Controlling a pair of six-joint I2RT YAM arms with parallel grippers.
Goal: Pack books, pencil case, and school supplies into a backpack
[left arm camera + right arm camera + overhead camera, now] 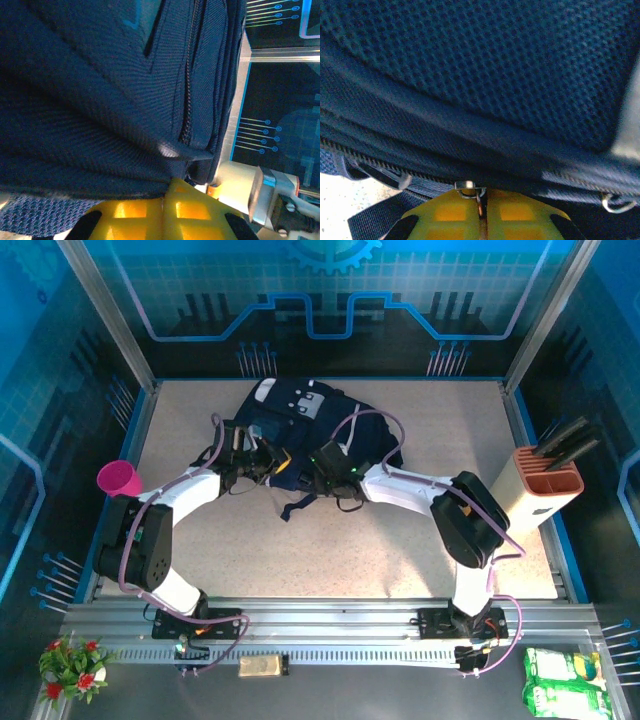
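Speckled beige tabletop (300, 560) under blue light, glass walls all round. At the near edge sat the ribbed aluminium rail (340, 625) carrying both arm bases, with a little pot of red flowers (72, 665) off its left end and green foil packets (562, 680) off its right.

Moving up the table, a magenta-pink plastic cup (119, 478) stood at the left edge and a beige block holder with black handles (545, 485) at the right. Both were well apart from the action.

And the action was in the middle! Both arms reached inward to the large dark navy fabric backpack with pale patches (310, 415), which lay flat towards the far centre of the table, straps trailing nearer.

The left gripper (265, 460) was clenched at the bag's left side. Its wrist view had the yellow fingers (135, 210) pressed together with their tips tucked under a fold beside the black zip line (187, 90). That looked like a pinch on the cloth, probably to anchor the bag.

The right gripper (325, 462) was clamped on the small metal zipper pull (468, 189), whose tab ran down between its yellow pads (515, 212). One claw bracing, one on the slider: a good set-up for running the zip. Whether to open or to seal, I could not tell.

Beyond the bag was only the blue patterned back wall (320, 300).
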